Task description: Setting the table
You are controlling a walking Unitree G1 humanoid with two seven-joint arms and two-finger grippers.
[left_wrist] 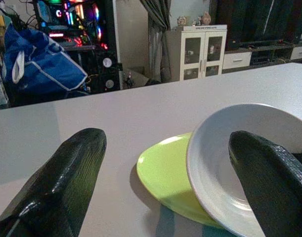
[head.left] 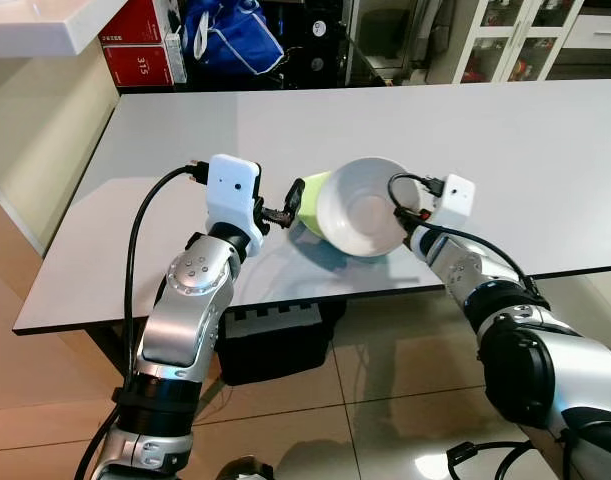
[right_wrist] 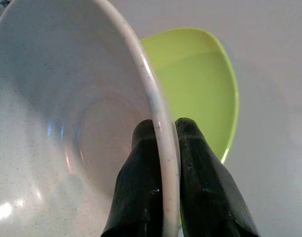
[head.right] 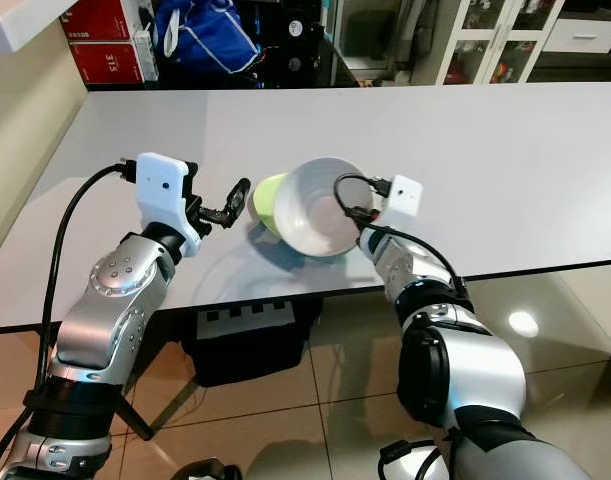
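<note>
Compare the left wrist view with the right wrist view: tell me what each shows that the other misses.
Left wrist view: the left gripper with its fingers spread wide apart, a white cabinet and a blue bag beyond the table.

Right wrist view: the right gripper pinching the white bowl's rim, one finger inside and one outside.

Both: the tilted white bowl and the green plate behind it.

Two silver arms with dark joint bands are showing. Each wrist is carrying a white camera box, a black cable looping out beside it. The left hand (head.right: 228,205) and right hand (right_wrist: 163,163) are wearing textured black fingers.
</note>
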